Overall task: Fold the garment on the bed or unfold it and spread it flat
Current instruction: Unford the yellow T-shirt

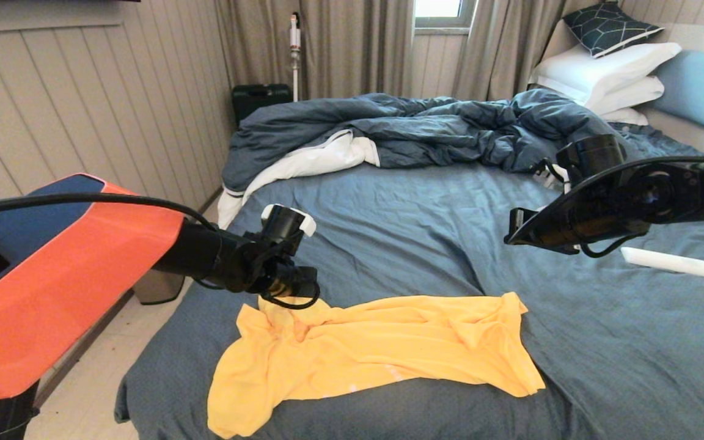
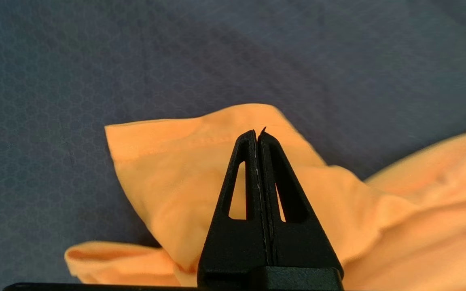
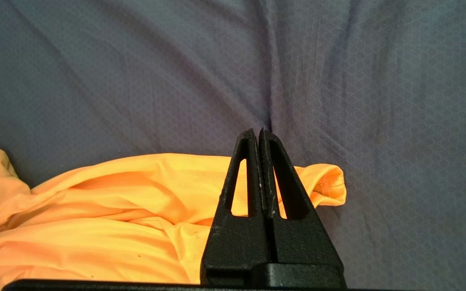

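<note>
**Shirt crumpled across the bed, most of the work ahead**

The garment [image 1: 376,342] lies on the near part of the bed [image 1: 388,220], on the slate-blue sheet, well apart from the rumpled duvet [image 1: 425,128] heaped toward the pillows [image 1: 602,73]. It is neither folded nor flat: the body is bunched into long ridges and one sleeve is crumpled under at my left end. I judge the task barely begun, whichever way I take it; the shirt needs spreading and smoothing before any neat fold could be laid.

Its long axis runs across the bed, from my left to my right, roughly parallel to the near edge. The wider end with the drooping flap points to my left and toward me; the narrower end points right (I cannot tell for certain which end is the collar and which the hem).

My left hand [image 1: 294,292] sits low at the shirt's far left corner, fingers [image 2: 246,169] pressed together. In the left wrist view they show against a sleeve [image 2: 168,169], yet I see no cloth pinched between them, so I take the hand as closed on nothing. My right hand [image 1: 514,235] hangs above the sheet beyond the shirt's right end, its fingers also together and holding nothing; a white oblong thing [image 1: 667,261] lies on the sheet near it.
</note>
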